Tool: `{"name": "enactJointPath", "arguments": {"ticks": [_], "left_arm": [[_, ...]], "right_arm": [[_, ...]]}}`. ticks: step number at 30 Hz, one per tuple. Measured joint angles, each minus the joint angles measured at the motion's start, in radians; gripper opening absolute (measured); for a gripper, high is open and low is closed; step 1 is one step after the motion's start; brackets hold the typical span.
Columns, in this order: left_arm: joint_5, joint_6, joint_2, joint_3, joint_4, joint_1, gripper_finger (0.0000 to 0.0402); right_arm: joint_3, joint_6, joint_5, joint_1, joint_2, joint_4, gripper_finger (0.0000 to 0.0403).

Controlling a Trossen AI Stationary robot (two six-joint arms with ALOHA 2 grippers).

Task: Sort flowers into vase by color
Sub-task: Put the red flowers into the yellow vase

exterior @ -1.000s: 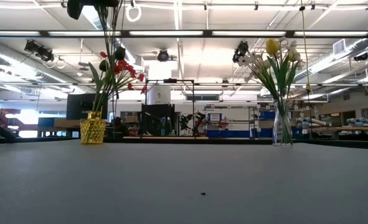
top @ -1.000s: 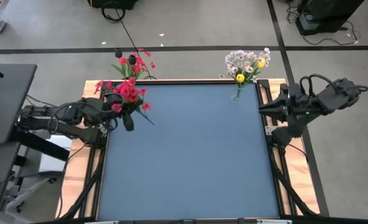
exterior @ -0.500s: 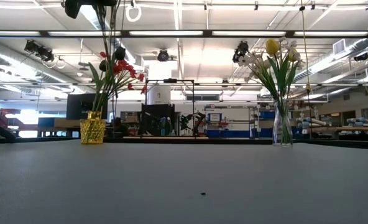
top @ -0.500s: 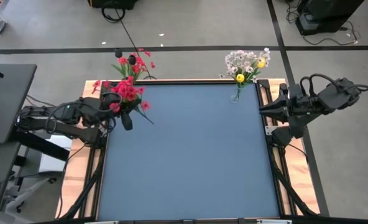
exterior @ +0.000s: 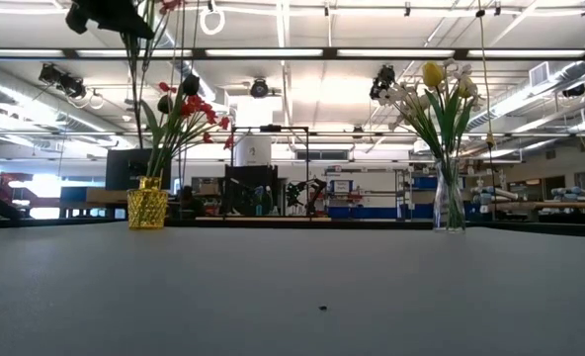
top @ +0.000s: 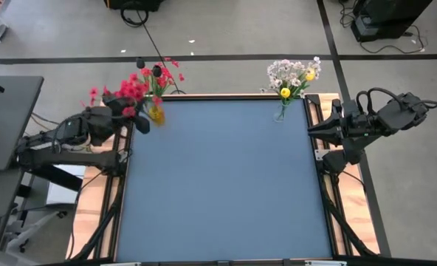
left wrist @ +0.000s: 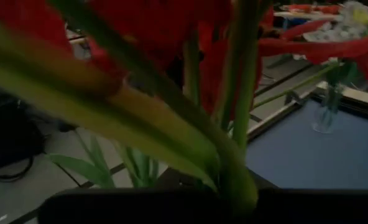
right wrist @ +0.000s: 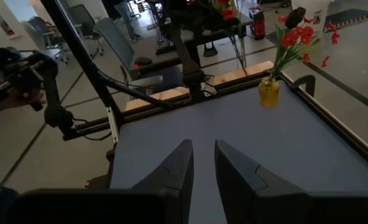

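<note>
My left gripper (top: 135, 122) is at the table's far left corner, high up (exterior: 105, 14), shut on a red-blossomed spray (top: 122, 92). Beside it, a gold vase (top: 156, 114) (exterior: 147, 208) stands on the table and holds red sprays and a dark bloom (top: 157, 72). A clear vase (top: 281, 112) (exterior: 449, 203) stands at the far right corner with white blossoms and yellow buds (top: 292, 74). My right gripper (top: 312, 129) (right wrist: 201, 149) waits partly open over the table's right edge. My left gripper pinches the red spray by its green stem (left wrist: 234, 180), below the blossoms. The fingers come level from the table's left side, across the stem. The spray is upright, with its blossoms (exterior: 169, 5) above the fingers and the thin stem (exterior: 134, 99) hanging below, just left of the gold vase's flowers.
The dark tabletop (top: 218, 185) is ringed by a wooden frame (top: 104, 214). Beyond the far edge are floor cables (top: 141, 18). The right wrist view shows a person's hand (right wrist: 10, 74) on a handle far past the table's left side.
My left gripper has carried the red spray from above the far left corner of the tabletop toward the table's left and far edges. The blossoms now sit left of the gold vase, which they had hidden from above. The vases and my right arm have kept still.
</note>
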Motion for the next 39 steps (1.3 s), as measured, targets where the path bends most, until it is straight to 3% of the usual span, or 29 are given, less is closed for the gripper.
{"name": "enactJointPath", "arguments": {"ticks": [10, 25, 32, 39], "left_arm": [[0.283, 0.158, 0.036, 0.0, 0.105, 0.313, 0.0006], [0.531, 0.169, 0.143, 0.0, 0.137, 0.618, 0.0008], [0.562, 0.145, 0.208, 0.0, 0.143, 0.67, 0.0009], [0.568, -0.071, 0.24, 0.0, 0.042, 0.747, 0.0033]], "right_arm": [[0.0, 0.0, 0.0, 0.0, 0.0, 0.0, 0.0075], [0.0, 0.0, 0.0, 0.0, 0.0, 0.0, 0.0076], [0.0, 0.001, 0.0, 0.0, 0.0, 0.0, 0.0076], [0.0, 0.001, 0.0, 0.0, 0.0, 0.0, 0.0076]]}}
